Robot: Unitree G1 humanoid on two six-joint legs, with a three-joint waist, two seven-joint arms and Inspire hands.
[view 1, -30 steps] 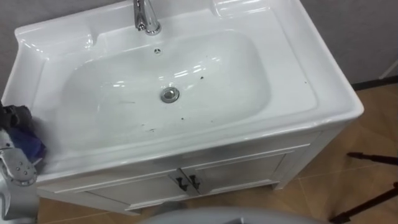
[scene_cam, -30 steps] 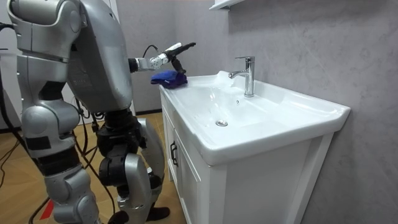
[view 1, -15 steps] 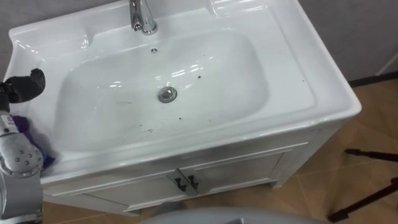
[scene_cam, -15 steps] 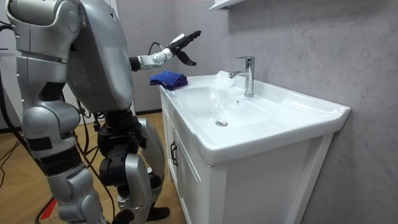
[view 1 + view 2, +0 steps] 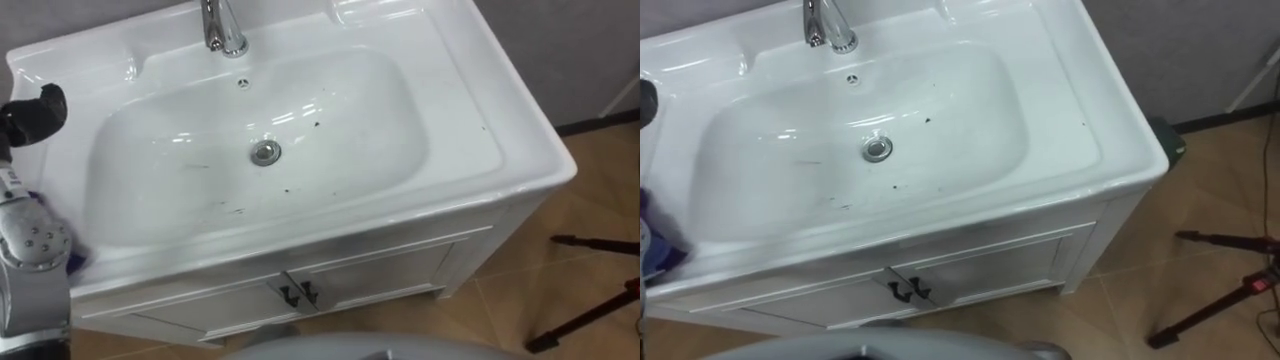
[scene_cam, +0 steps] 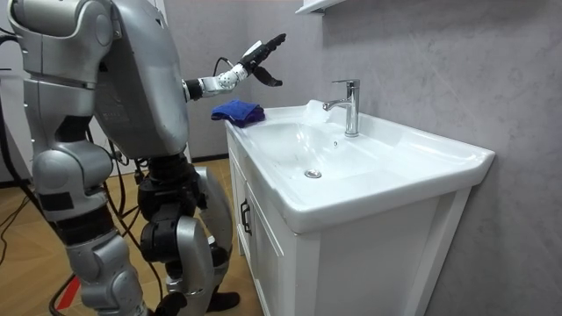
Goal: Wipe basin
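Observation:
The white basin (image 5: 330, 120) has dark specks (image 5: 290, 185) scattered in its bowl around the metal drain (image 5: 264, 152). A chrome tap (image 5: 220, 28) stands at its back rim. A blue cloth (image 6: 238, 111) lies bunched on the rim's far corner on my left; in the right eye view the cloth (image 5: 652, 245) peeks in at the left edge. My left hand (image 6: 262, 53) hangs in the air above the cloth, open with fingers straight, touching nothing. In the left eye view that hand (image 5: 35, 110) is dark, over the left rim. I stand in front of the cabinet.
Below the basin is a white cabinet with two doors and dark handles (image 5: 298, 293). Black tripod legs (image 5: 590, 290) lie on the wooden floor to the right. A grey wall is behind the basin, with a shelf (image 6: 316, 5) high up.
My left hand has lifted off the blue cloth and risen toward the wall, fingers still open. The cloth stays on the rim. The head camera has shifted slightly.

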